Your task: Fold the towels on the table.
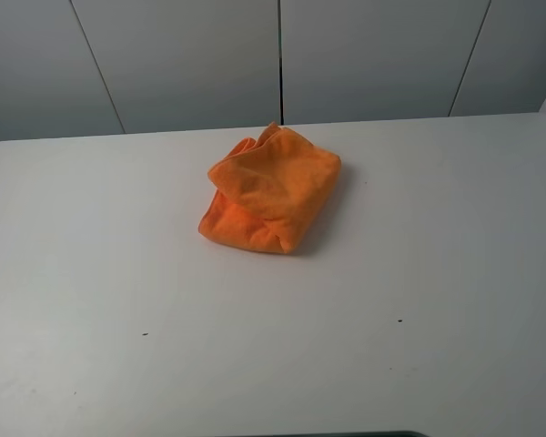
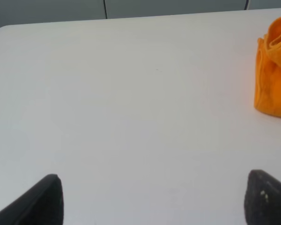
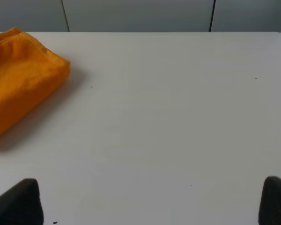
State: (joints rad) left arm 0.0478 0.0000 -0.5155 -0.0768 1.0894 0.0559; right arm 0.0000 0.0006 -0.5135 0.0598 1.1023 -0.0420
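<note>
An orange fuzzy towel (image 1: 268, 189) lies bunched in a loose heap on the white table (image 1: 118, 273), a little behind its middle. The same towel (image 2: 274, 70) shows at the edge of the left wrist view and the towel (image 3: 21, 75) at the edge of the right wrist view. My left gripper (image 2: 154, 199) is open, its dark fingertips (image 2: 42, 201) spread wide over bare table, well away from the cloth. In the right wrist view my right gripper (image 3: 152, 204) is open too, also apart from the cloth. Neither arm appears in the exterior high view.
Grey wall panels (image 1: 191, 64) stand right behind the table's far edge. A few tiny dark specks (image 1: 399, 320) dot the tabletop. A rounded table corner (image 2: 0, 32) shows in the left wrist view.
</note>
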